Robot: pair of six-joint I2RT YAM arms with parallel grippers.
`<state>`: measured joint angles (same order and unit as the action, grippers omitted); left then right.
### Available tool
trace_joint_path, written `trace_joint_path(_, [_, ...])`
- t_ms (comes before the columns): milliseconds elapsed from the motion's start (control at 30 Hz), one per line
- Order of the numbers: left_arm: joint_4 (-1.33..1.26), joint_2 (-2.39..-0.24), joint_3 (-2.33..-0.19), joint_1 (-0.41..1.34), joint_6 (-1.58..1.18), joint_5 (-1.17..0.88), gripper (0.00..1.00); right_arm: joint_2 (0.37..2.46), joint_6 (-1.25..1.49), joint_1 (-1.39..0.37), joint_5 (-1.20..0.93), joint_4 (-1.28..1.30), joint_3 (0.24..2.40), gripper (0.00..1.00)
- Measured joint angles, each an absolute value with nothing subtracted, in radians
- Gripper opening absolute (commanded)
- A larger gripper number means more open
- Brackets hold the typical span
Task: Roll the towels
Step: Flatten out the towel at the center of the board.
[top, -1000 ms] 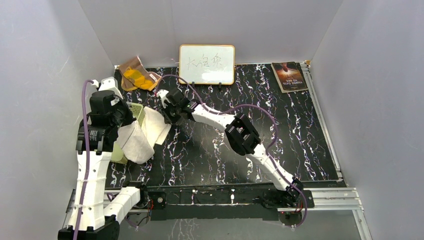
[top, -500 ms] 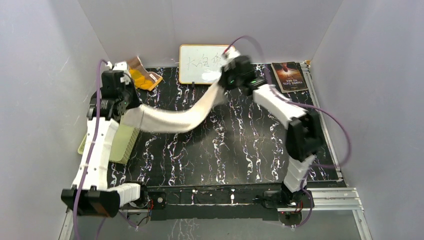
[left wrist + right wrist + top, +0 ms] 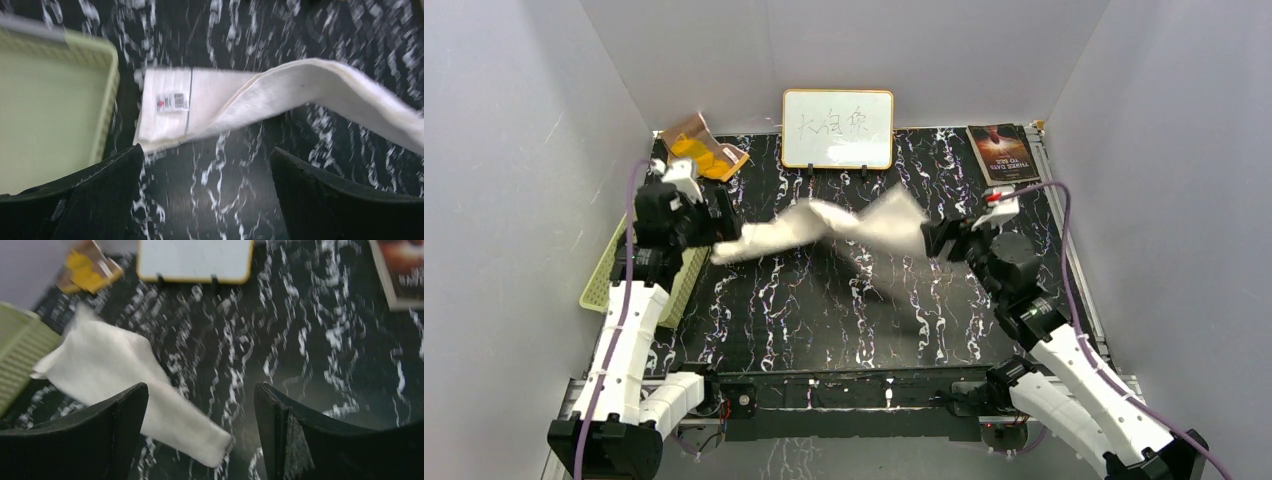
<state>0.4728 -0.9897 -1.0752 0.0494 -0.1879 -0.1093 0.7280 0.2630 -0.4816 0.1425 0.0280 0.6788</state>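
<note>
The top camera overlooks the whole table [image 3: 824, 310] from above, and both close wrist cameras share its cream towel [image 3: 824, 225].

The cream towel [image 3: 300, 95] is soft, fuzzy matt cloth with a small printed label [image 3: 171, 101] on it, the table [image 3: 824, 310] a smooth, glossy black top veined white like marble, the basket [image 3: 111, 100] pale green matt plastic, the whiteboard [image 3: 838, 127] smooth and shiny, the booklet [image 3: 1002, 152] glossy-covered paper
</note>
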Motion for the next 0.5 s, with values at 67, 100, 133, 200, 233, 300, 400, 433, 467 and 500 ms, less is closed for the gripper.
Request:
trace_joint_path(67, [0.509, -0.963, -0.965, 0.049, -0.202, -0.12, 0.99, 0.682, 0.298, -0.482, 0.175, 0.139, 0.596, 0.77])
trace_joint_path(100, [0.519, -0.968, -0.923, 0.049, -0.207, -0.118, 0.98, 0.682, 0.314, -0.482, 0.188, 0.181, 0.58, 0.77])
trace_joint_path(133, [0.532, -0.972, -0.896, 0.049, -0.212, -0.116, 0.98, 0.682, 0.321, -0.482, 0.204, 0.216, 0.573, 0.76])
trace_joint_path(200, [0.567, -0.974, -0.868, 0.049, -0.213, -0.104, 0.98, 0.691, 0.323, -0.482, 0.237, 0.229, 0.574, 0.76])
trace_joint_path(233, [0.577, -0.978, -0.872, 0.049, -0.213, -0.097, 0.98, 0.71, 0.322, -0.482, 0.249, 0.228, 0.58, 0.76])
trace_joint_path(300, [0.585, -1.008, -0.905, 0.049, -0.209, -0.091, 0.98, 0.799, 0.319, -0.482, 0.278, 0.224, 0.627, 0.76])
trace_joint_path(400, [0.568, -1.097, -0.958, 0.049, -0.199, -0.094, 0.96, 1.023, 0.316, -0.481, 0.28, 0.224, 0.751, 0.72])
trace_joint_path(433, [0.558, -1.129, -0.964, 0.049, -0.193, -0.097, 0.93, 1.089, 0.315, -0.482, 0.268, 0.221, 0.783, 0.69])
trace_joint_path(467, [0.553, -1.161, -0.966, 0.049, -0.186, -0.1, 0.91, 1.162, 0.312, -0.482, 0.244, 0.222, 0.816, 0.65])
trace_joint_path(500, [0.552, -1.187, -0.967, 0.049, -0.178, -0.102, 0.89, 1.221, 0.307, -0.482, 0.215, 0.223, 0.837, 0.63])
